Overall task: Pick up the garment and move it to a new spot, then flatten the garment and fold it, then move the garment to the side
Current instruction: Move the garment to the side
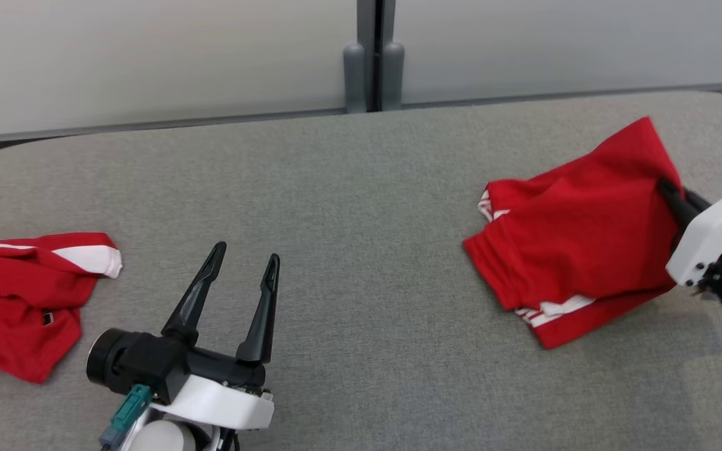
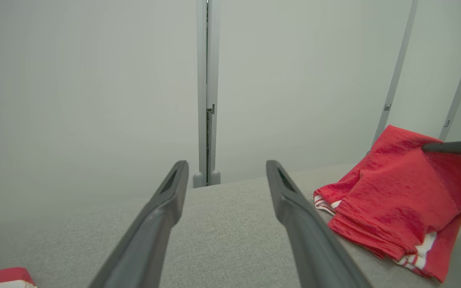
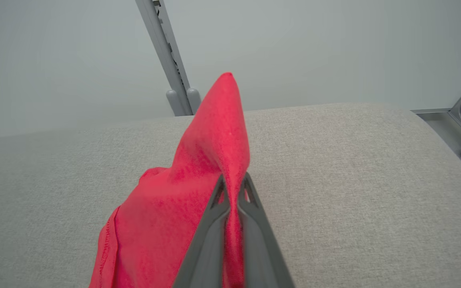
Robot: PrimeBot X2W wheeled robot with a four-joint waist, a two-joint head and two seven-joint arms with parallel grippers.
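A red garment (image 1: 574,232) with white stripes lies bunched at the right of the grey table (image 1: 361,188). One corner of it is pulled up into a peak. My right gripper (image 1: 665,186) is shut on that raised edge. In the right wrist view the fingers pinch the red cloth (image 3: 214,160) at my right gripper (image 3: 233,181). My left gripper (image 1: 245,258) hovers open over bare table at the lower left, nothing between its fingers. The left wrist view has my left gripper (image 2: 226,176) open, with the garment (image 2: 394,200) to its right.
A second red garment (image 1: 16,300) with white trim lies crumpled at the table's left edge, its corner (image 2: 2,278) low in the left wrist view. A grey post (image 1: 373,69) and pale wall panels stand behind the table. The table's rounded right corner is close to my right arm.
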